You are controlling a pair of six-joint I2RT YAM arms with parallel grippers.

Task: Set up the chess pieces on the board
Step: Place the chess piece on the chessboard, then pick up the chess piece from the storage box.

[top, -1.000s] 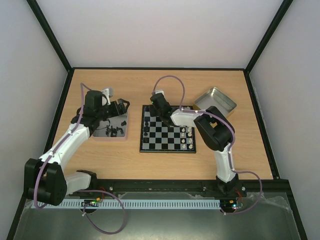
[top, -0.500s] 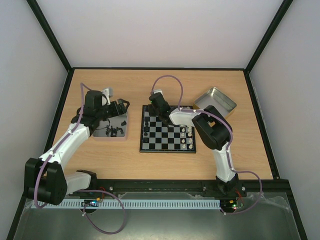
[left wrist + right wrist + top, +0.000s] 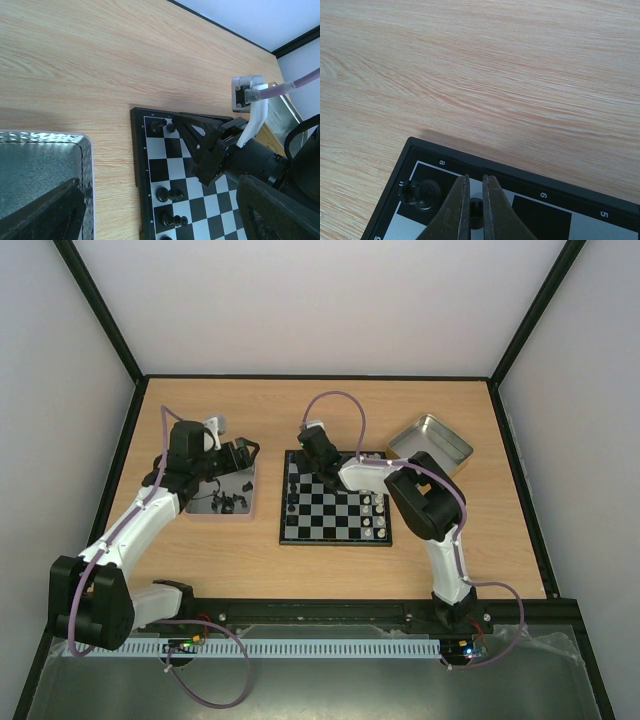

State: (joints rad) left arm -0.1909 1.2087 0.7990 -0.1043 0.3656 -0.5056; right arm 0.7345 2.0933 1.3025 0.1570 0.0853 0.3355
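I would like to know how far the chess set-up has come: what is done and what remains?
Done: a few black pieces stand along the left edge of the board, pale pieces along its right edge. In hand: the right gripper is shut on one black piece at the far left corner, beside one standing there. Left: more black pieces lie in the tray under the open left gripper.
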